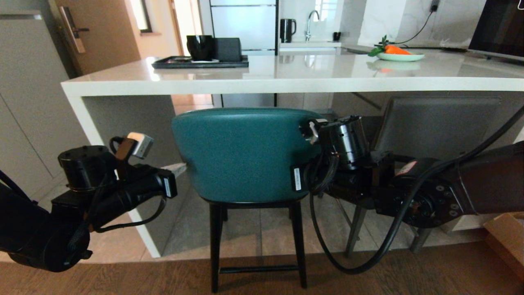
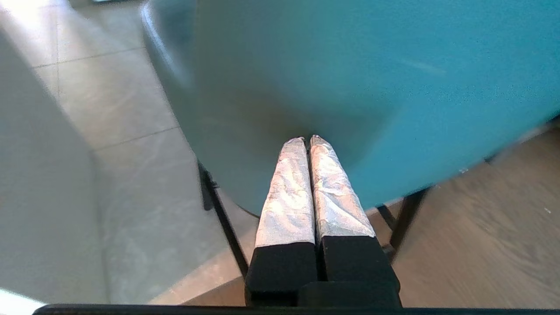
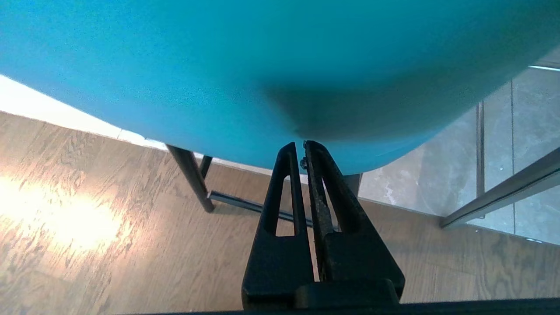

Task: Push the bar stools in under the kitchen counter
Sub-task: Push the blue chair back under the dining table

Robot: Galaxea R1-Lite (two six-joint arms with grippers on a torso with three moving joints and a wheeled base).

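Both your grippers press the teal bar stool (image 1: 241, 153).
Left gripper (image 2: 307, 140) and right gripper (image 3: 302, 146) are closed, empty, tips against its padded back.

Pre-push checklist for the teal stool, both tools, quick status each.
1. Left tool shut, tips against the teal padded stool back: ok.
2. Right tool shut, tips at the same back: ok; firm contact cannot tell.
3. Stool back lower than the white stone counter edge: ok.
4. Stool seat already under the counter: not ok, black legs stand on the wood floor in front.
5. Clearance to the dark grey rectangular-backed stool on the right: cannot tell, right arm hides the gap.
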